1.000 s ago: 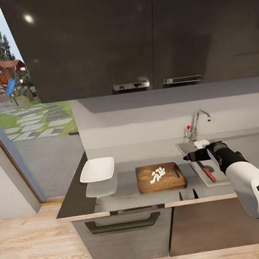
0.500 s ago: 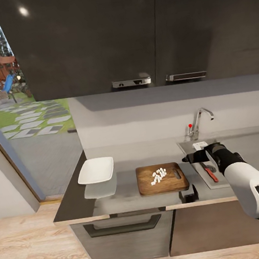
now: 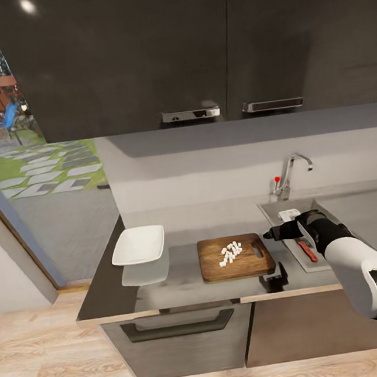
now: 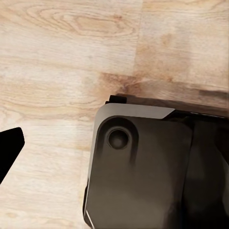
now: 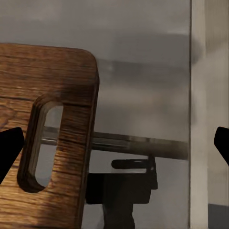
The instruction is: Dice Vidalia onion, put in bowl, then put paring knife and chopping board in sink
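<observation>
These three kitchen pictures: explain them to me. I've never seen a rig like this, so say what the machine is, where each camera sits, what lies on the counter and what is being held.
This is a simulated wheeled robot with two arms. The big picture comes from a camera on its head, looking down at a grey countertop. The white and black arm at that picture's right is its right arm, ending in the right gripper.

On the countertop lie a white bowl and a wooden chopping board with small white onion dice on it. Beside the board is the sink, with the red-handled paring knife inside.

The other two pictures come from cameras near each gripper. The right one looks past open jaws at the board's handle end; nothing is held. The left one faces the wood floor and part of the robot's dark base.
</observation>
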